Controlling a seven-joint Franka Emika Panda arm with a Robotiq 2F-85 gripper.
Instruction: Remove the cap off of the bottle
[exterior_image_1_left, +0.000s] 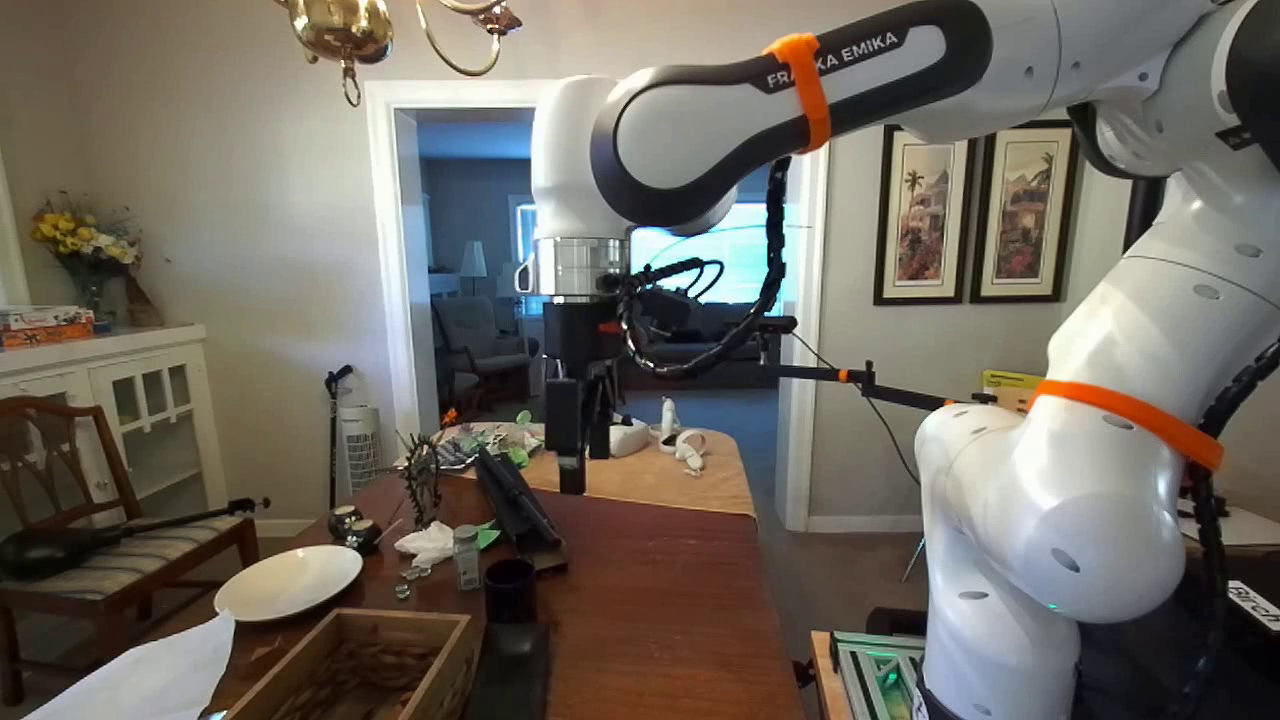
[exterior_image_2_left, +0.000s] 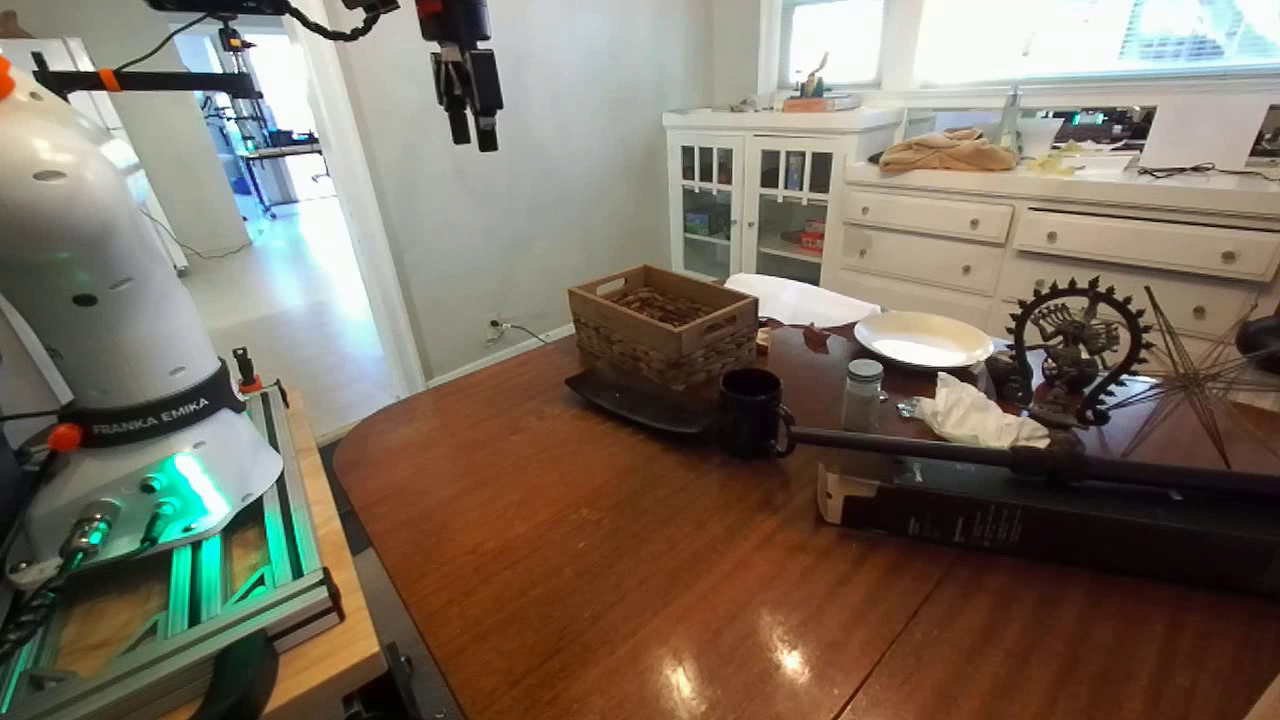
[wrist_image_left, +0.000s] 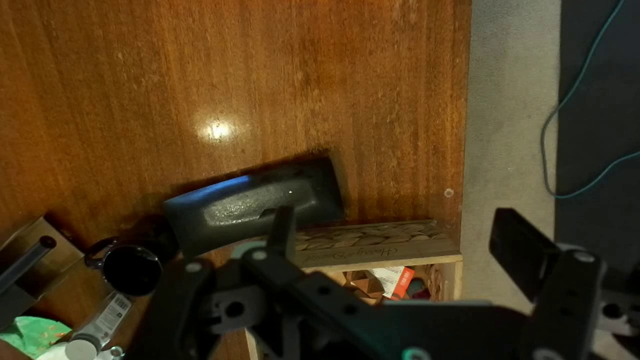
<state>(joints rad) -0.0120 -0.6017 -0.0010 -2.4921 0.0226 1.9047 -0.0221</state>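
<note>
"Sitting atop the bottle (exterior_image_2_left: 862, 408), is that the white cap (exterior_image_2_left: 865, 370)?"

"Yes, on its neck, with the bottle upright on the table (exterior_image_2_left: 600, 560). Probably threaded, so I'd expect the body to need steadying while the cap turns."

"What hems it in?"

"The black mug (exterior_image_2_left: 750, 412) stands just beside it, the crumpled tissue (exterior_image_2_left: 975, 412) near. Coming straight down should suit best; low fingers (wrist_image_left: 522, 252) could knock the mug."

"And the gripper (wrist_image_left: 399, 237)?"

"Well apart from the bottle, high over the table, jaws spread wide with nothing between. That height would likely let it pass over the basket (exterior_image_2_left: 640, 345) without snagging the rim."

"Which edges worry you?"

"That rim, and the long box (exterior_image_2_left: 1050, 520) with the pole (exterior_image_2_left: 1150, 474) lying over it. In the wrist view the table's edge runs past the basket, and one finger shows against the floor (wrist_image_left: 515, 100) beyond."

"Where's the room?"

"Over the stretch of table between the robot's base (exterior_image_2_left: 150, 470) and the mug, in an exterior view. I'd swing across there, above rim height, and descend only once over the cap."
</note>
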